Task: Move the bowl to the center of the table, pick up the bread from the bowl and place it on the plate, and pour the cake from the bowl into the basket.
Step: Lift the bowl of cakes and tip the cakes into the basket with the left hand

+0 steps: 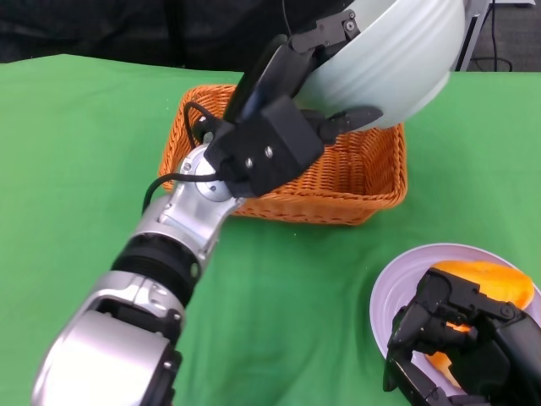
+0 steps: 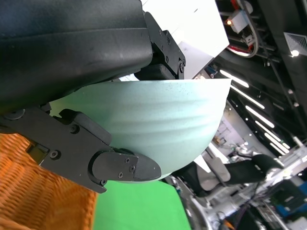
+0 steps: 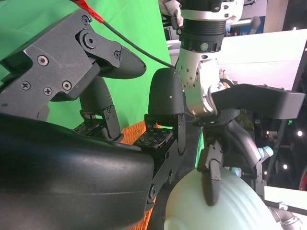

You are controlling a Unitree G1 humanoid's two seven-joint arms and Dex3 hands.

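Left hand grips the pale green bowl, fingers clamped against its ribbed outer wall, one above the rim and the others below. Bowl is raised off the worktop and tipped steeply on its side over the back right part of the orange wicker basket; its outside faces the head camera, so the inside and any cake cannot be seen. Basket stands on the green cloth near the far middle of the worktop; what lies in it is hidden by the hand and bowl. Right hand is low at the near right, over the pale purple plate, fingers apart and curved with nothing seen between them. An orange-yellow piece of bread lies on the plate, just beyond the right hand, partly covered by it.
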